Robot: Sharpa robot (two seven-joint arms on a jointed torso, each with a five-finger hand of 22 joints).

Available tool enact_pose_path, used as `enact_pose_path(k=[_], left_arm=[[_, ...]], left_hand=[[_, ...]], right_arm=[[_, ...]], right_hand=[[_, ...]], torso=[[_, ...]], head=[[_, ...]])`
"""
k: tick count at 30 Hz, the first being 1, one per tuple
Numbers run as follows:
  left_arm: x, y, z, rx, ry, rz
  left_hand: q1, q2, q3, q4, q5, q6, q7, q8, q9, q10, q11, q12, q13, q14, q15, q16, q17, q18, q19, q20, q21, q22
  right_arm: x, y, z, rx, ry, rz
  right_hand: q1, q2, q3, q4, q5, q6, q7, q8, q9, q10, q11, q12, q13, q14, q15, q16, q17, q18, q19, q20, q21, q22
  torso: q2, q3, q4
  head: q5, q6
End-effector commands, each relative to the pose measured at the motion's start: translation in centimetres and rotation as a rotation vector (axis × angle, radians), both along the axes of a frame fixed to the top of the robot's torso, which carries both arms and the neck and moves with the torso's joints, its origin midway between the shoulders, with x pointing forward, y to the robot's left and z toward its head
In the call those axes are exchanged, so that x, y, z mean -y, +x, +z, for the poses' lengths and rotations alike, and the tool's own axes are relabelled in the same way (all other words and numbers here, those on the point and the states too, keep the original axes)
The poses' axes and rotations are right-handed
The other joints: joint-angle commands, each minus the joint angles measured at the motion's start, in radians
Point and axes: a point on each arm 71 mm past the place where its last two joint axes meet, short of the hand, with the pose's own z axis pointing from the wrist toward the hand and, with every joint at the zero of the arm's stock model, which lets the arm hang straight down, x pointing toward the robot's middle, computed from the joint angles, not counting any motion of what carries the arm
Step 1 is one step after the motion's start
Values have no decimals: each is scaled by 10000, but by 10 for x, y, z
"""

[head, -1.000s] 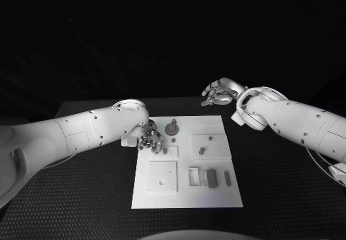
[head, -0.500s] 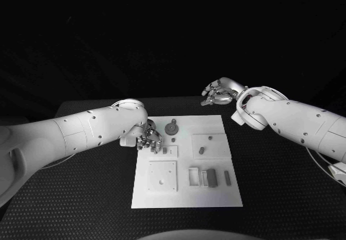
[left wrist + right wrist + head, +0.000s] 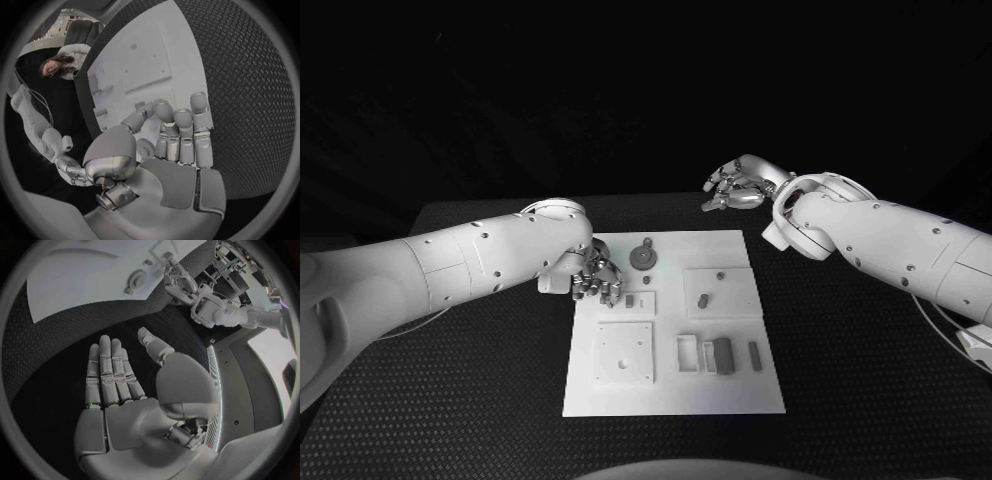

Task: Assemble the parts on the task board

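The white task board [image 3: 672, 385] lies in the middle of the table. On it are a round grey part [image 3: 642, 257], a small part [image 3: 630, 299] near my left fingertips, another small part [image 3: 705, 297], and upright pieces [image 3: 721, 354] in slots. My left hand [image 3: 593, 275] hovers over the board's far left edge with its fingers pointing down. In the left wrist view the left hand [image 3: 172, 145] has bent fingers over the board [image 3: 144, 55], the thumb tip meeting the index fingertip, and I see nothing in them. My right hand [image 3: 740, 186] is beyond the board's far edge, flat and spread [image 3: 119, 390], holding nothing.
A raised square plate [image 3: 626, 350] with holes sits on the board's near left. Black textured table [image 3: 877, 380] surrounds the board on all sides. The right wrist view shows the board [image 3: 81, 280], the round part [image 3: 134, 277] and my left hand [image 3: 178, 280].
My left hand has hardly moved. The right hand and the parts have not moved.
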Motion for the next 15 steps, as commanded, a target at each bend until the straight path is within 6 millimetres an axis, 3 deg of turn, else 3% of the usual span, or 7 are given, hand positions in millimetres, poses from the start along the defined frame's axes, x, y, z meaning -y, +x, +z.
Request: enact_pose_path(k=[1, 15], left_arm=[[-6, -3, -10, -44, 470, 92], [-4, -9, -14, -285, 574, -91]], left_hand=[[278, 375, 125, 1, 25, 714, -356, 42, 17, 28, -105, -13, 11, 12, -2, 0, -2, 189, -57, -42, -41, 172], [244, 234, 88, 0, -25, 733, -345, -60, 1, 30, -92, -48, 4, 3, 2, -27, -13, 213, -57, -31, -52, 174]], right_arm=[[-1, -1, 0, -45, 5, 164], [-2, 0, -1, -47, 4, 165]], right_hand=[[106, 32, -63, 20, -42, -66, 106, 45, -17, -23, 40, -65, -12, 9, 46, -44, 15, -208, -73, 32, -67, 11], [94, 34, -72, 26, -42, -67, 107, 46, -21, -28, 42, -65, -16, 6, 51, -66, 34, -210, -79, 37, -78, 16]], torso=[[1, -2, -4], [-6, 6, 0]], head=[[0, -6], [22, -14]])
